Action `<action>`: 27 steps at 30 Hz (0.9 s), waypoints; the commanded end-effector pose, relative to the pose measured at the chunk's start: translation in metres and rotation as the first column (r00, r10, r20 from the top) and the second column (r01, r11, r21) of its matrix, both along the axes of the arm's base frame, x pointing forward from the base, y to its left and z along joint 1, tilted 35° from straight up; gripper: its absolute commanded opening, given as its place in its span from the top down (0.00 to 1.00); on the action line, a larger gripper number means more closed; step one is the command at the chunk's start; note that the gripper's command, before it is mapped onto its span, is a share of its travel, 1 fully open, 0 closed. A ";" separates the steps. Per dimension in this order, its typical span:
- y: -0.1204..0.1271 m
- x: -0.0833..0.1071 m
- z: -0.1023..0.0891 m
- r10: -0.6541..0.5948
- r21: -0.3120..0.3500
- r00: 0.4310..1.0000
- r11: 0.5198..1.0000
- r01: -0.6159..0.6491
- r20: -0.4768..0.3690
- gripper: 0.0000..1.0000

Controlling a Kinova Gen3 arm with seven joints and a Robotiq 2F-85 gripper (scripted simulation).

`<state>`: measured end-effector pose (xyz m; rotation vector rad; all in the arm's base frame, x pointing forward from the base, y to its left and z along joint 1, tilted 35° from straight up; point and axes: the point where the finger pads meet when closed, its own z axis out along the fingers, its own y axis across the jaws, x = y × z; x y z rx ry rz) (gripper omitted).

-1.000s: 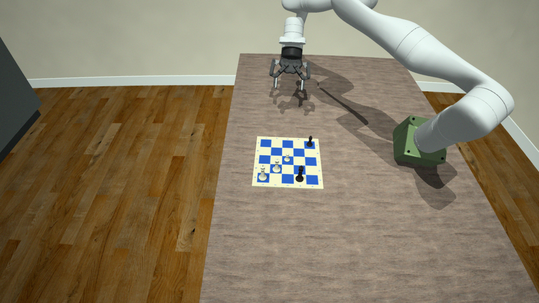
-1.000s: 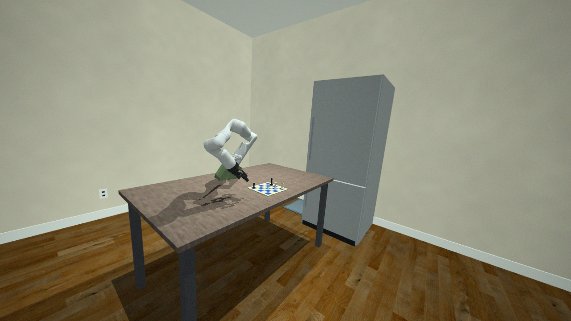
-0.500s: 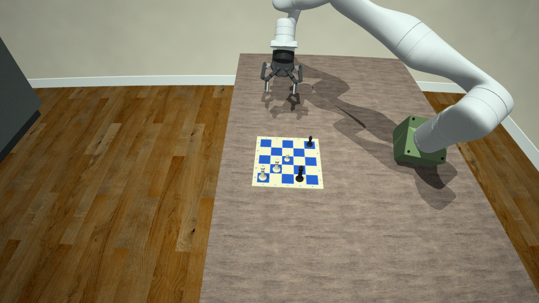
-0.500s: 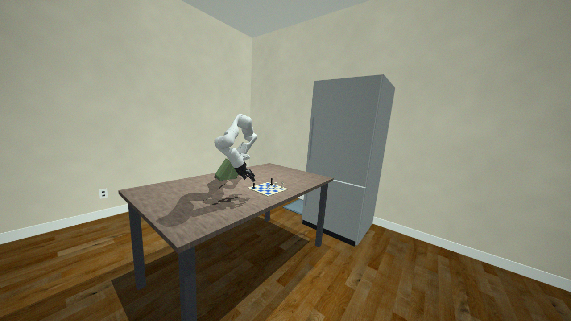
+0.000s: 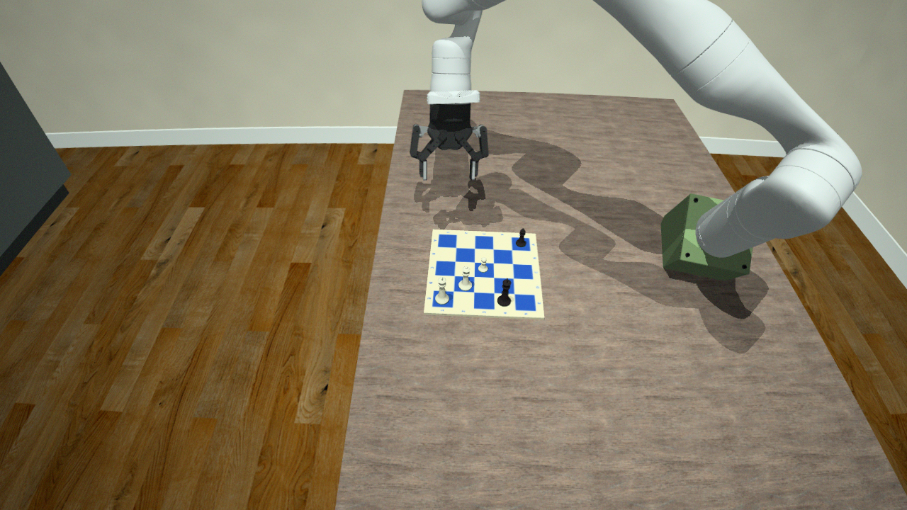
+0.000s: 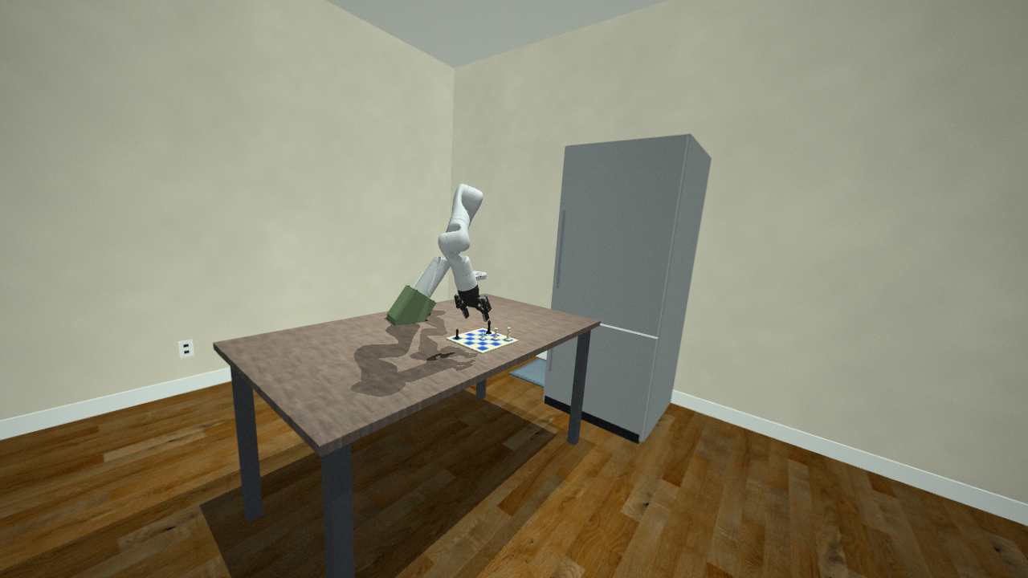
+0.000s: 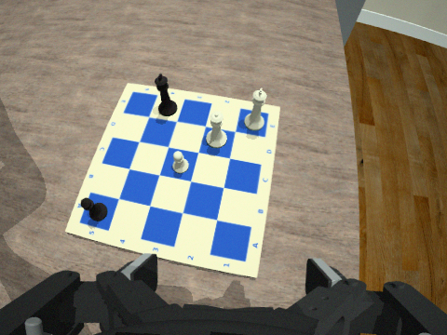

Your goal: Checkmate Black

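A small blue-and-cream chessboard (image 5: pixel 483 273) lies on the table; it also shows in the wrist view (image 7: pixel 181 170). A tall white piece (image 5: pixel 443 291) stands at the near left corner, a second white piece (image 5: pixel 465 278) diagonally behind it, and a white pawn (image 5: pixel 482 265) near the middle. A tall black piece (image 5: pixel 504 292) stands on the near row; a black pawn (image 5: pixel 521 238) stands at the far right corner. All stand upright. My gripper (image 5: pixel 448 168) is open and empty, hanging above the table behind the board's far left edge.
The arm's green base (image 5: pixel 703 239) sits on the table to the right of the board. The table's left edge runs close to the board. A grey fridge (image 6: pixel 622 280) stands beyond the table's end.
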<state>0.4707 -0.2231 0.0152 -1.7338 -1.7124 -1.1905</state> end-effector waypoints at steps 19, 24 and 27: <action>0.114 -0.019 0.105 0.181 -0.415 0.979 0.901 -0.127 0.092 0.00; 0.123 -0.027 0.110 0.201 -0.452 0.975 0.882 -0.137 0.097 0.00; 0.125 -0.028 0.111 0.204 -0.458 0.974 0.878 -0.138 0.097 0.00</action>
